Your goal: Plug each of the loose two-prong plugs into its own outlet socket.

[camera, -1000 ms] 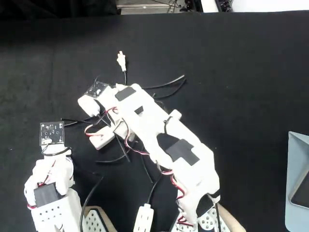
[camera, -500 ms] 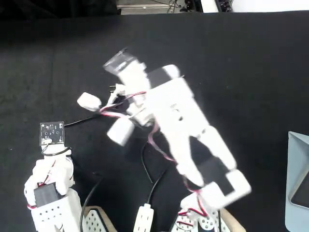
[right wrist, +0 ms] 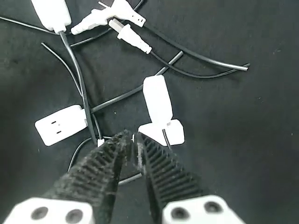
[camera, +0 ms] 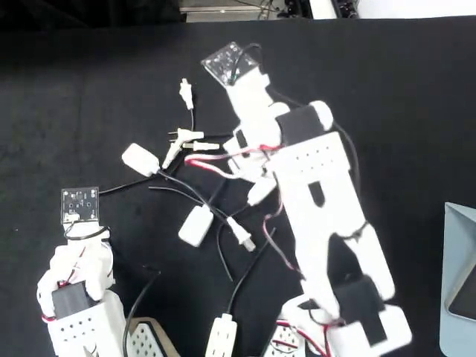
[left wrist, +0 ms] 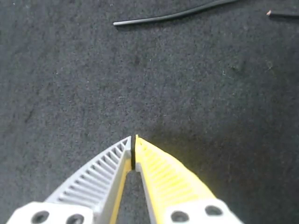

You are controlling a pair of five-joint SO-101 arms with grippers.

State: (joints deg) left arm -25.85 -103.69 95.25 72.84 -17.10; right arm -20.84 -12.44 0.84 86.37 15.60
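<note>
R arm (camera: 312, 193) reaches from the near edge of the black desk (camera: 401, 97) up over the cord tangle mid-desk. Right end effector (right wrist: 133, 139): black fingers pressed together, hairline gap only, nothing pinched as far as the wrist view shows. Tips hang well above the desk betw. a slotted outlet (right wrist: 60, 125) and a white adapter block (right wrist: 159, 109), touching neither. A black cord (right wrist: 79, 79) passes below the tips.

Plugs are all loose, none seated. First plug (camera: 171, 152) and second plug (camera: 201, 145) lie touching each other, approx. mid-tangle. Third plug (camera: 185, 91) sits alone farther out, prongs pointing away from the arms. Fourth plug (camera: 242, 236) lies just beside the slotted outlet, cord trailing off it. A rounded outlet (camera: 140, 158) rests near the first plug, on the left arm's side. Another outlet block (camera: 221, 335) lies at the near edge betw. the two arm bases.

L arm (camera: 74, 290) sits at the near left corner, well apart from the tangle. Left end effector (left wrist: 133, 140): grey + yellow fingers pressed together, empty, over bare desk; a thin cord (left wrist: 173, 16) crosses ahead of it. Grey-blue object (camera: 457, 282) at the desk's right edge.
</note>
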